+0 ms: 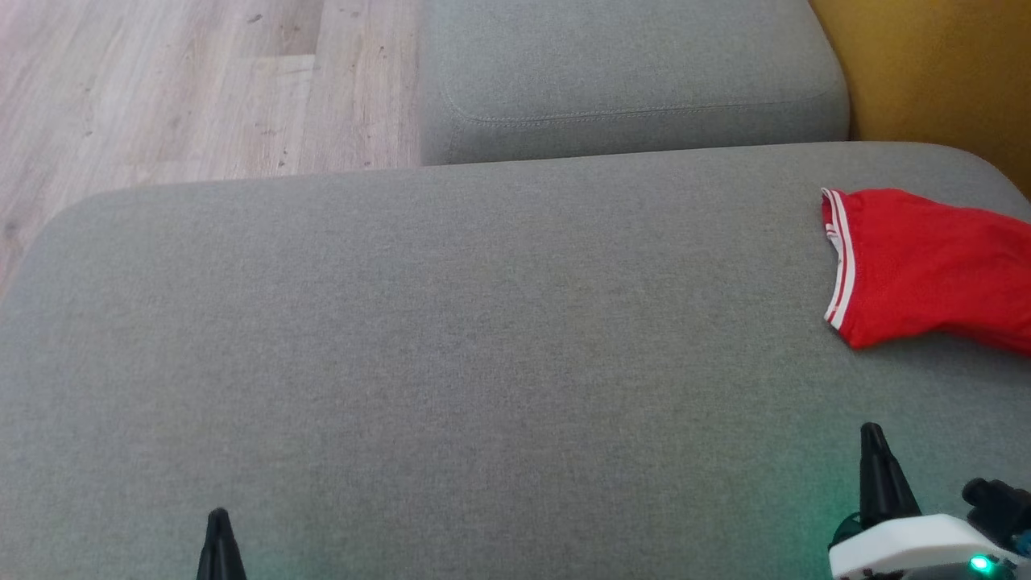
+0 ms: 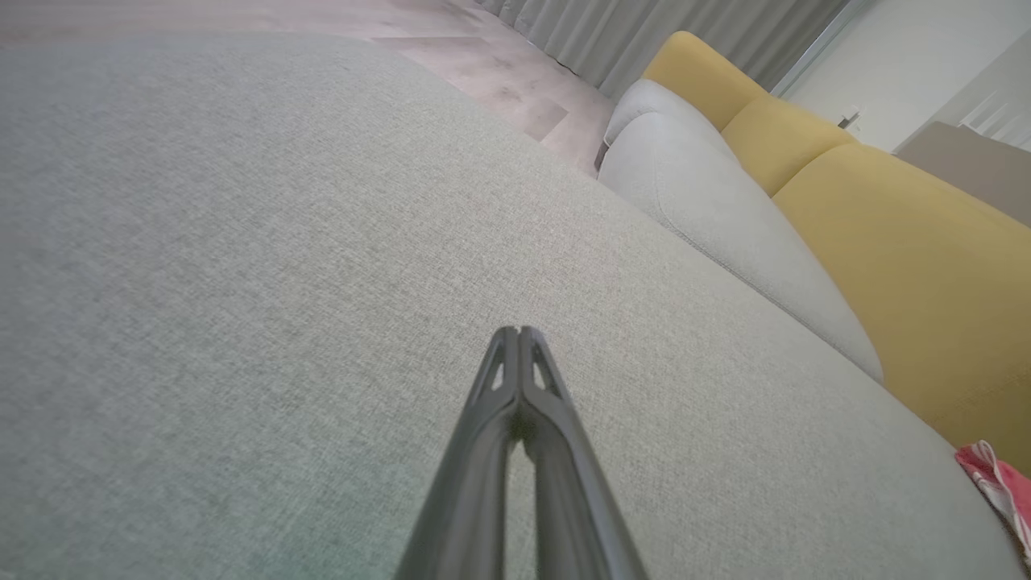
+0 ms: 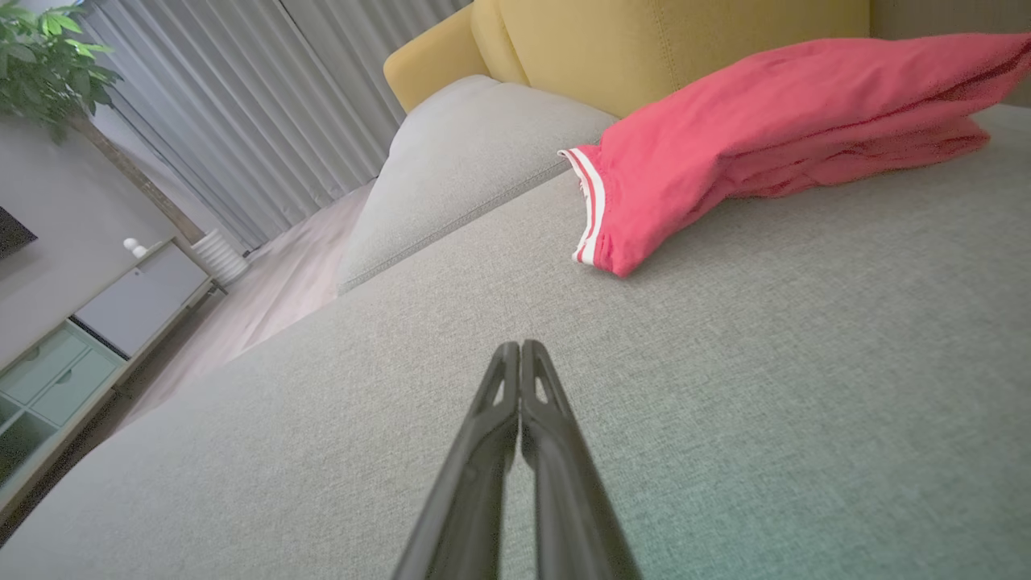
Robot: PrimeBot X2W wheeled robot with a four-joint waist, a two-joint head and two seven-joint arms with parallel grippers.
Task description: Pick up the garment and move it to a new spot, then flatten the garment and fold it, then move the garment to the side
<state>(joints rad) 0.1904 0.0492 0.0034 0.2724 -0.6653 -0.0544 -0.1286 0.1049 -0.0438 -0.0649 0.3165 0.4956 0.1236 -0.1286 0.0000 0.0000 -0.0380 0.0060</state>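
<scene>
The garment (image 1: pixel 926 266) is red with white stripes along one hem and lies folded at the right edge of the grey sofa seat (image 1: pixel 483 338). It shows large in the right wrist view (image 3: pixel 773 137) and as a small corner in the left wrist view (image 2: pixel 999 483). My right gripper (image 1: pixel 871 431) is shut and empty, low on the right, a short way in front of the garment and apart from it (image 3: pixel 520 346). My left gripper (image 1: pixel 217 515) is shut and empty at the lower left (image 2: pixel 519 332), far from the garment.
A second grey cushion (image 1: pixel 628 72) adjoins the seat at the back. A yellow backrest (image 1: pixel 926 64) runs behind the garment. Wooden floor (image 1: pixel 177 89) lies beyond the seat's far left edge. A cabinet (image 3: pixel 89 338), curtains (image 3: pixel 242 105) and a plant (image 3: pixel 44 56) stand further off.
</scene>
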